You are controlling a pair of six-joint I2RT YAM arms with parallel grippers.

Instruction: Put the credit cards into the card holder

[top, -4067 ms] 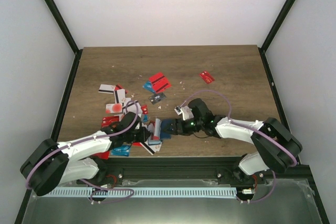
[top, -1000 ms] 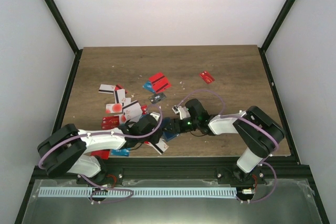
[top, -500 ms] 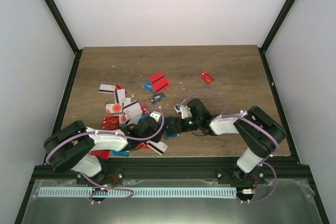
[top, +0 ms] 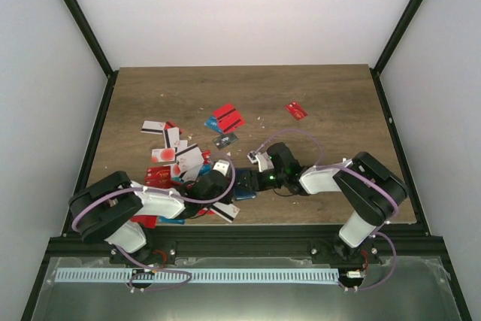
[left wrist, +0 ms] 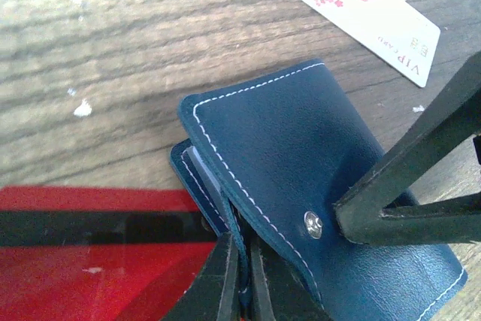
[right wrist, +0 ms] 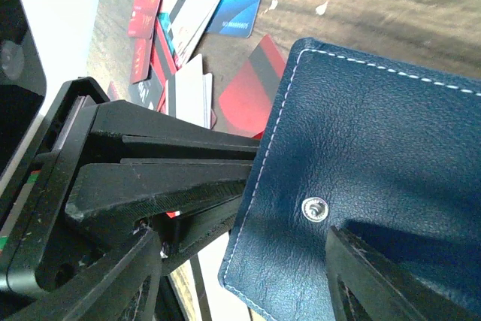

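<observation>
The navy card holder (left wrist: 301,155) lies on the wood near the front edge, its snap flap slightly lifted (top: 245,191). My left gripper (left wrist: 242,253) is shut on a thin navy edge of the holder under that flap. My right gripper (right wrist: 242,238) stands open astride the card holder (right wrist: 376,133); one of its fingers (left wrist: 406,178) presses on the flap beside the snap, the other sits clear of the holder's edge. Credit cards lie around: a red one with a black stripe (left wrist: 90,253) under the holder, a white one (left wrist: 372,16) beyond it, and several red, white and blue ones (right wrist: 188,20).
More cards are scattered on the table: a red pair (top: 228,118), a single red one (top: 296,110), a dark grey one (top: 225,140) and a cluster at the left (top: 169,152). Both arms (top: 323,178) meet low over the front edge. Black frame posts (top: 98,125) flank the table.
My left arm has reached rightward to the card holder and its jaws have closed on the holder's edge. The right gripper has stayed on the holder.
</observation>
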